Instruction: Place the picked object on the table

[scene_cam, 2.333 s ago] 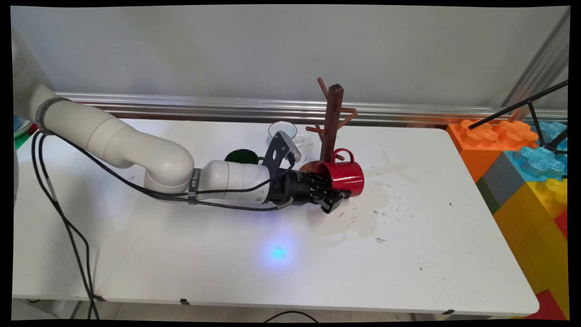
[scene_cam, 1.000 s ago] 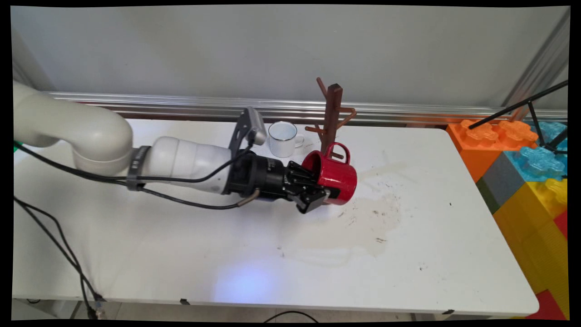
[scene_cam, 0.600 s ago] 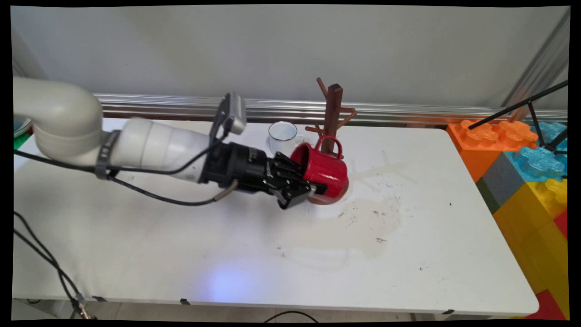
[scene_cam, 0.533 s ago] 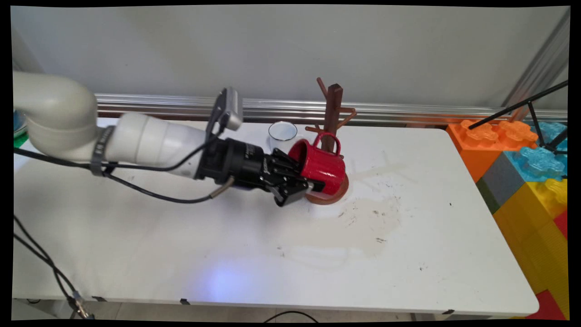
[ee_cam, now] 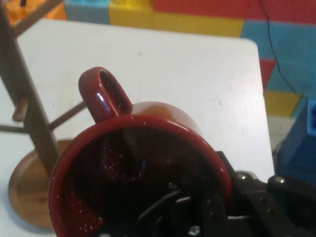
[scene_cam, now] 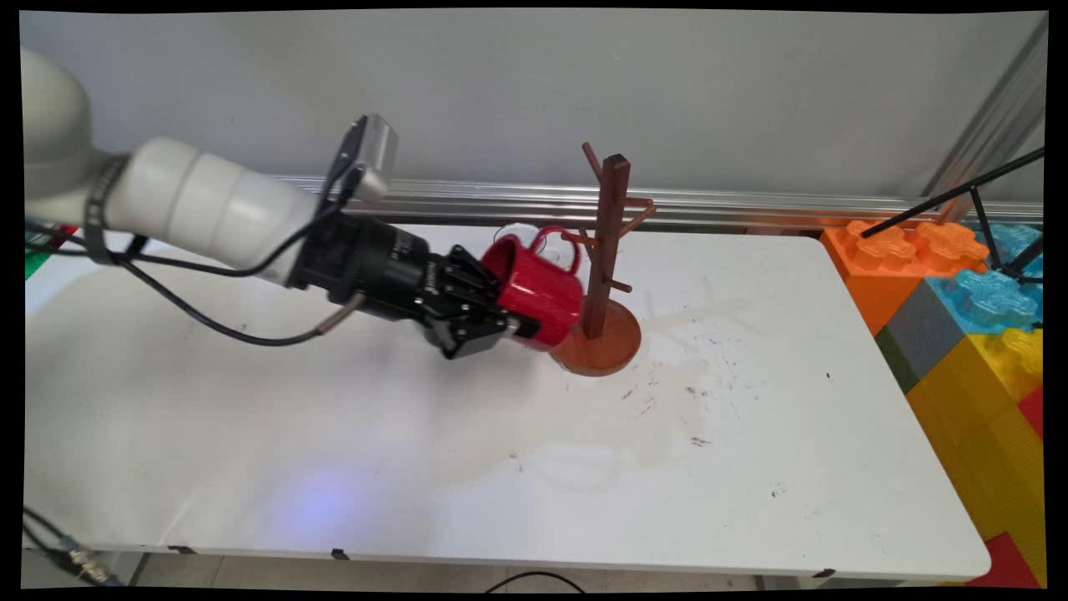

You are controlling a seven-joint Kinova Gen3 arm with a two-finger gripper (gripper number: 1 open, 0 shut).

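The gripper (scene_cam: pixel 492 321) had risen and drawn back toward the frame's left, pinching the red mug (scene_cam: pixel 534 288) by its rim, one finger inside. The mug hung tilted above the table (scene_cam: pixel 751 434), handle up, just left of the wooden mug tree (scene_cam: pixel 607 250).

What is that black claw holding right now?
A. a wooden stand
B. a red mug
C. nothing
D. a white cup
B. The claw is clamped on the rim of the red mug, carried tilted above the table, beside the wooden stand.
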